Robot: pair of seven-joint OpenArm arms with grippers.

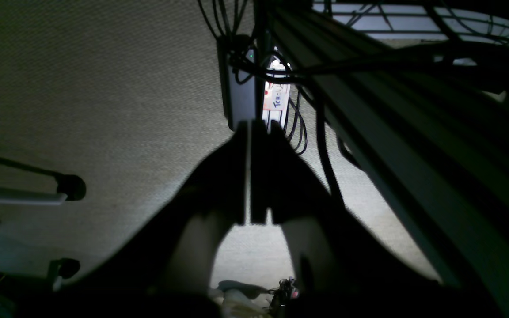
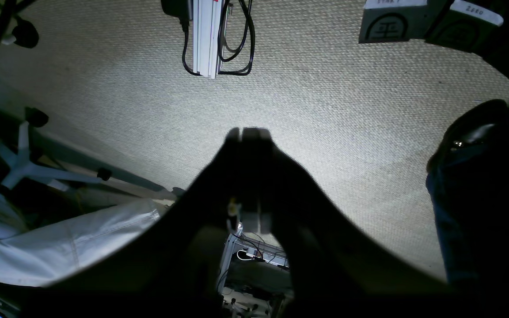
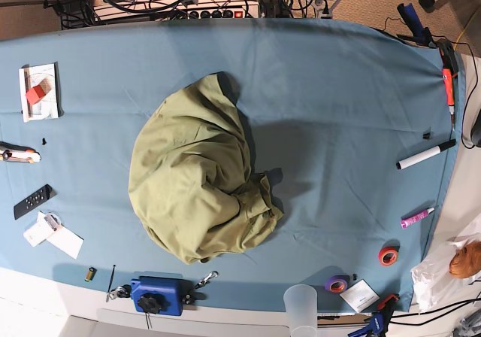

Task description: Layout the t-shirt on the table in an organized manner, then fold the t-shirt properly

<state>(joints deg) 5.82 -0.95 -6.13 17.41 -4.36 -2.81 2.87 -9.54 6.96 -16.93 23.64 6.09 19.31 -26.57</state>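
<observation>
blue table (image 3: 338, 111), olive t-shirt (image 3: 195, 175) crumpled in heap at ctr, wrinkled

Olive green on blue-teal, as we see it from above.
We see the t-shirt (image 3: 199, 175) in plain olive green on the table (image 3: 331, 104) with its smooth blue-teal cloth. Around the edges we note a red tape roll (image 3: 388, 256), a purple tape roll (image 3: 337, 283), a pink marker (image 3: 417, 217), a black-and-white marker (image 3: 425, 155), a blue clamp (image 3: 156, 295) and a red cube (image 3: 34, 94).
</observation>
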